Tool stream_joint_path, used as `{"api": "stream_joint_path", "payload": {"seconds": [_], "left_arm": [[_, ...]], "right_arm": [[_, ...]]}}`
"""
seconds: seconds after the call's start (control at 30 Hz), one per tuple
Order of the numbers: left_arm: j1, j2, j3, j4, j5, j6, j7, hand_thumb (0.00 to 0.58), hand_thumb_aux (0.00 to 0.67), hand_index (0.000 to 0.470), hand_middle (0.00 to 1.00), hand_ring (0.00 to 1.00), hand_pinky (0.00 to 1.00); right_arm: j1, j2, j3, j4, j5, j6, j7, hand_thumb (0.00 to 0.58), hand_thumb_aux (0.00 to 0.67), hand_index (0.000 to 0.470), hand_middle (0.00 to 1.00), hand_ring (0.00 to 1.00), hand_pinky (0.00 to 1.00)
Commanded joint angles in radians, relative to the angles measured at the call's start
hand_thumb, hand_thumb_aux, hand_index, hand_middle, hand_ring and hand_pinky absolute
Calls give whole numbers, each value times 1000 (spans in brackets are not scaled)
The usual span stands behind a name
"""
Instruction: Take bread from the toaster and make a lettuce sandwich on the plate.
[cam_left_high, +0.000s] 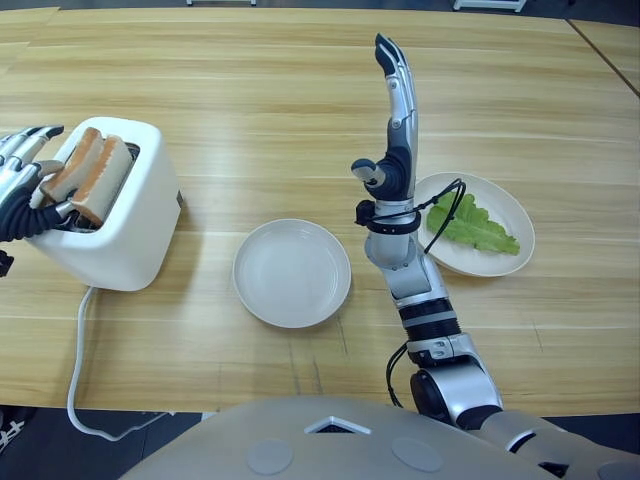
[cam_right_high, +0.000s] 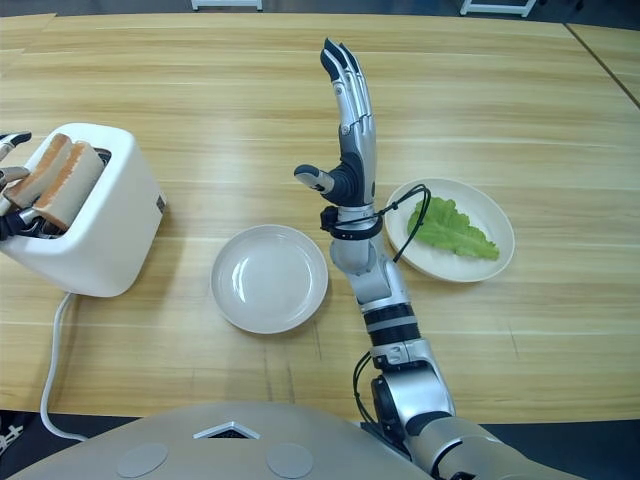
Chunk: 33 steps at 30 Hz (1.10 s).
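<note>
Watching left eye view: our left hand (cam_left_high: 18, 185) has its fingers open beside two browned bread slices (cam_left_high: 90, 170) in the white box toaster (cam_left_high: 120, 230); a skewed pull could tip it | right eye view: our right hand (cam_right_high: 355, 150), fingers straight and pressed together, stands between the round white plate (cam_right_high: 270, 280) and the green lettuce leaf (cam_right_high: 450, 230).

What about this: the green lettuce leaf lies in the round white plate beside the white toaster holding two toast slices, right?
No. The green lettuce leaf lies on the oval white plate, right of the robot's right hand; the round white plate beside the white toaster is bare, as the left eye view shows.
</note>
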Motion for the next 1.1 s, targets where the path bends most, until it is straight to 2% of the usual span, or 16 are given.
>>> {"api": "stream_joint_path", "payload": {"seconds": [0.03, 0.17, 0.37, 0.53, 0.7, 0.87, 1.0, 1.1], "left_arm": [[-41, -47, 79, -58, -36, -7, 52, 580, 670, 470, 0, 0, 0], [-79, -100, 165, -133, -81, 10, 85, 580, 670, 470, 0, 0, 0], [-161, -188, 172, -252, -192, 10, 63, 580, 670, 470, 0, 0, 0], [-258, -269, -11, -396, -490, 62, -124, 580, 670, 470, 0, 0, 0], [-286, -325, -295, -496, -713, 224, -415, 580, 670, 470, 0, 0, 0], [-277, -367, -506, -439, -725, 344, -638, 580, 670, 470, 0, 0, 0], [-284, -408, -602, -293, -662, 347, -731, 580, 670, 470, 0, 0, 0], [-289, -446, -632, -202, -598, 328, -736, 580, 670, 470, 0, 0, 0]], "right_arm": [[-17, -4, 4, 17, -8, -3, -9, 0, 0, 0, 0, 0, 0], [-22, -5, 1, 25, -7, -6, -17, 0, 0, 0, 0, 0, 0], [-25, -7, -5, 26, -7, -5, -32, 0, 0, 0, 0, 0, 0], [-39, -22, -64, 8, 43, 7, -41, 0, 0, 0, 0, 0, 0], [-53, -96, -168, -29, 61, 29, -51, 0, 0, 0, 0, 0, 0], [-47, -154, -240, -64, 60, 46, -58, 0, 0, 0, 0, 0, 0], [-37, -163, -250, -63, 54, 43, -65, 0, 0, 0, 0, 0, 0], [-33, -156, -241, -69, 46, 44, -65, 0, 0, 0, 0, 0, 0]]}}
